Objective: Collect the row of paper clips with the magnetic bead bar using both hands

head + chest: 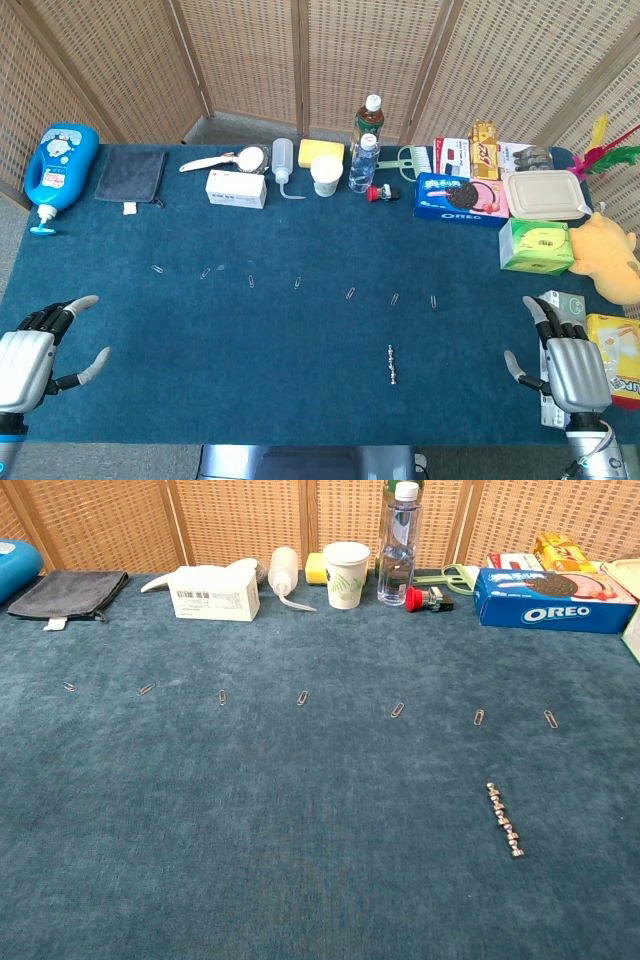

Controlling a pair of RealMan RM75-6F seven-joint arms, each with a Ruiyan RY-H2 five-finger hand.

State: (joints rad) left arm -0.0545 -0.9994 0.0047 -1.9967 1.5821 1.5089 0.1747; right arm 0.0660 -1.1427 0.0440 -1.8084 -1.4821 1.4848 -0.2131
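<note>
Left hand (35, 355) and right hand (568, 362) hover over the near table corners — fingers apart, holding nothing. Bead bar (504, 819) lies on the blue cloth (250, 830), right of centre, just nearer than the row of paper clips (302, 697) — touching none.
</note>
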